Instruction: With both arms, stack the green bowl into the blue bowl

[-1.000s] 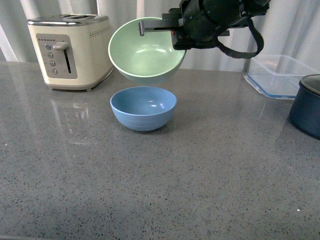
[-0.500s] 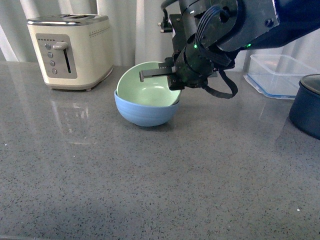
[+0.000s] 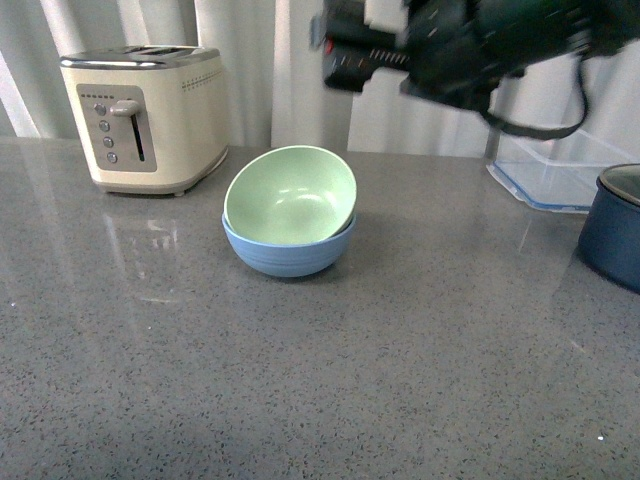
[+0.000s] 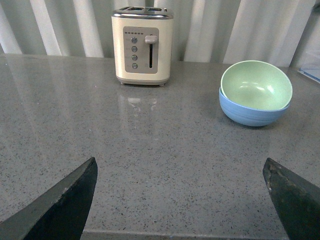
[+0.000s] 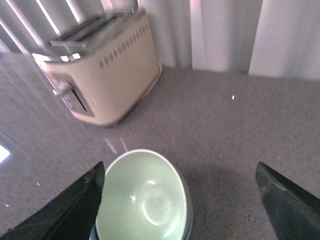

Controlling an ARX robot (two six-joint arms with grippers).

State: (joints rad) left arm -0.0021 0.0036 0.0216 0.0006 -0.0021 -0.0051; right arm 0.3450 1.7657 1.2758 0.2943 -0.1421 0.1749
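The green bowl point(image 3: 290, 195) sits nested in the blue bowl point(image 3: 285, 255) on the grey counter, tilted a little so its right rim stands higher. Both also show in the left wrist view, green point(image 4: 255, 85) in blue point(image 4: 250, 114). My right gripper point(image 5: 180, 167) is open and empty, high above the green bowl point(image 5: 142, 200); only a sliver of the blue bowl's rim point(image 5: 190, 220) shows there. In the front view the right arm point(image 3: 450, 45) is blurred at the top. My left gripper point(image 4: 179, 161) is open and empty, low over the counter, far from the bowls.
A cream toaster point(image 3: 150, 115) stands at the back left, close to the bowls. A clear plastic container point(image 3: 555, 160) and a dark navy pot point(image 3: 615, 225) stand at the right. Curtains hang behind the counter.
The right gripper lowered the green bowl into the blue bowl, let go of it and rose up and away. The green bowl now rests tilted inside the blue one.
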